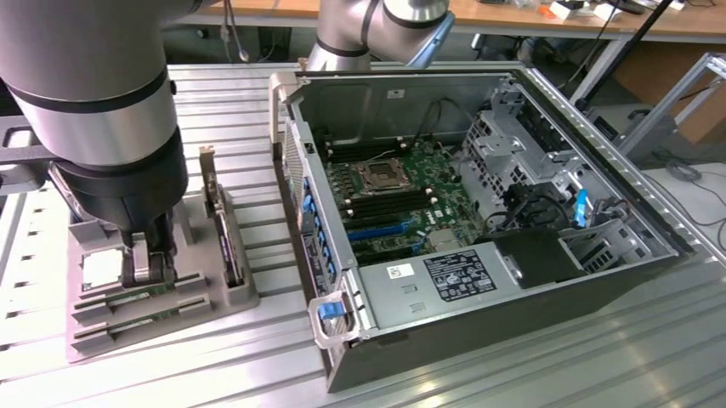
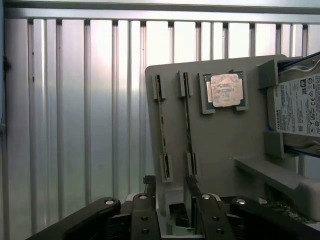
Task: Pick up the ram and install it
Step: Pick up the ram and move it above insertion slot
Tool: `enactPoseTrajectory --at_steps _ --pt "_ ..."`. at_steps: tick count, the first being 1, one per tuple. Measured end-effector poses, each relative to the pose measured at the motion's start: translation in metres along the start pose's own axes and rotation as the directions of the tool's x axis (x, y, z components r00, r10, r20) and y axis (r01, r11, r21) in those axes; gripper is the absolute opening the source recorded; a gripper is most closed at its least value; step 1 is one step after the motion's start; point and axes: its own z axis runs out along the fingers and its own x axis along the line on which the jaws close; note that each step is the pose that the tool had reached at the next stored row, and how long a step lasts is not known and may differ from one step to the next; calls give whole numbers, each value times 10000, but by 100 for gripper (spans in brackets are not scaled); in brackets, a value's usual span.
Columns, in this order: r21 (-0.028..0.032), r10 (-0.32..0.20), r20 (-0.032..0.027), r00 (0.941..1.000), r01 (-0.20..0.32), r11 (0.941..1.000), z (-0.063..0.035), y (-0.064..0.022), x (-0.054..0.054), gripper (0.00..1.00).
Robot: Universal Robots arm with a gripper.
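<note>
Hand (image 2: 170,187), released and empty, is hovering at the grey holder (image 2: 220,145) on the worktop (image 2: 75,100), where the ram (image 2: 162,131) is standing edgewise. Centring the 2 jaws squarely across its thin faces seems advisable.

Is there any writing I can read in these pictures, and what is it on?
"TOSHIBA": on the drive label.
Rest of that label: too small to read.
Markings on the chip: blurred.
Black label and white sticker inside the case: too small to read.
</note>
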Motion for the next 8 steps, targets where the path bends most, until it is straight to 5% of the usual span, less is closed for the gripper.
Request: enactPoseTrajectory --at_steps 8 --pt "-6 -263 -11 9997 263 9997 47 113 0 36"
